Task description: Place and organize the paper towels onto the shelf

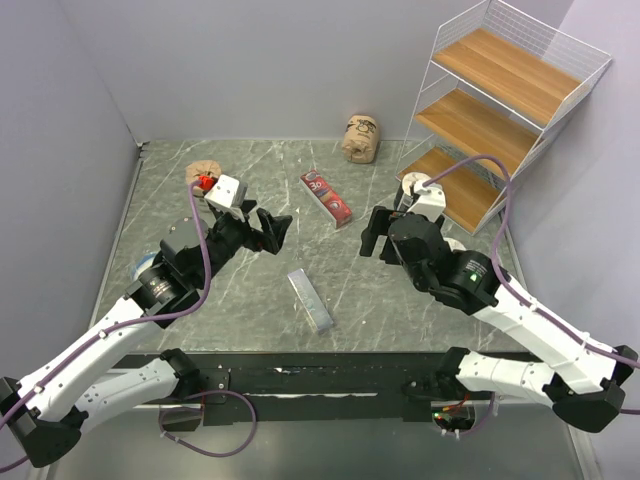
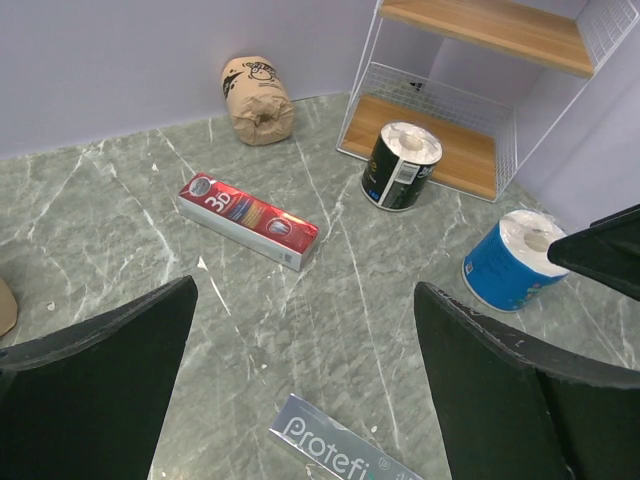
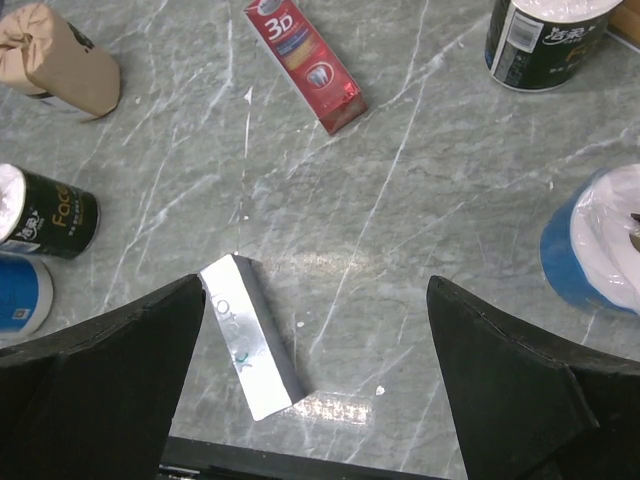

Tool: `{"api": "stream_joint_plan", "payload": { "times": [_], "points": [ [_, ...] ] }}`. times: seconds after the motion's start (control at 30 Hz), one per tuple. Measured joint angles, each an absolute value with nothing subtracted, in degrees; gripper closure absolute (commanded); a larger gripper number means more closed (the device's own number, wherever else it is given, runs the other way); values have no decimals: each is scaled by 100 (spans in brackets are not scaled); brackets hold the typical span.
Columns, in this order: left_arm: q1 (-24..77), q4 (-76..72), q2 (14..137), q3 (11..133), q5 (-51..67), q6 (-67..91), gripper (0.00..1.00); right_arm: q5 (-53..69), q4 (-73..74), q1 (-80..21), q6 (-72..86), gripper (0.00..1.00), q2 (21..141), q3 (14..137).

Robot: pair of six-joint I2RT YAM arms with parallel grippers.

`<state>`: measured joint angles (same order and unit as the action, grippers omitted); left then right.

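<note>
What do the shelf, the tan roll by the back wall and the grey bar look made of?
Shelf: thin white wire frame, likely painted metal. The tiers show light-brown wood grain; solid or laminate is unclear.
Tan roll: matte brown paper wrap, crinkled and twisted at the end.
Grey bar: glossy silvery carton or foil that catches glare; which one is unclear.

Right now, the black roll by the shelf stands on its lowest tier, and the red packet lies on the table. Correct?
Not quite: the black roll stands on the table, in front of the shelf, not on its lowest tier, as the left wrist view shows. The red packet does lie on the table.
</note>
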<state>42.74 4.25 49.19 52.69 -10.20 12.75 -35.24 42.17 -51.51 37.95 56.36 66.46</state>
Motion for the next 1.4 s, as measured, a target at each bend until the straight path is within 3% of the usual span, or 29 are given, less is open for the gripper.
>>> {"api": "stream_joint_plan", "payload": {
  "times": [0.77, 0.9, 1.13, 1.4],
  "points": [
    [4274, 436, 4921, 5269, -1094, 1275, 4, -4250, 4862, -5083, 4200, 0, 6005, 6646],
    [4274, 434, 4897, 5269, -1120, 1273, 4, -4283, 5199, -4394, 3879, 7, 6436, 6681],
    [4274, 425, 4845, 5269, -1135, 1273, 4, -3238, 5039, -2685, 2998, 20, 6394, 6307],
    [4274, 423, 4845, 5269, -1129, 1273, 4, -2220, 4869, -1621, 2285, 22, 6386, 5994]
  ]
}}
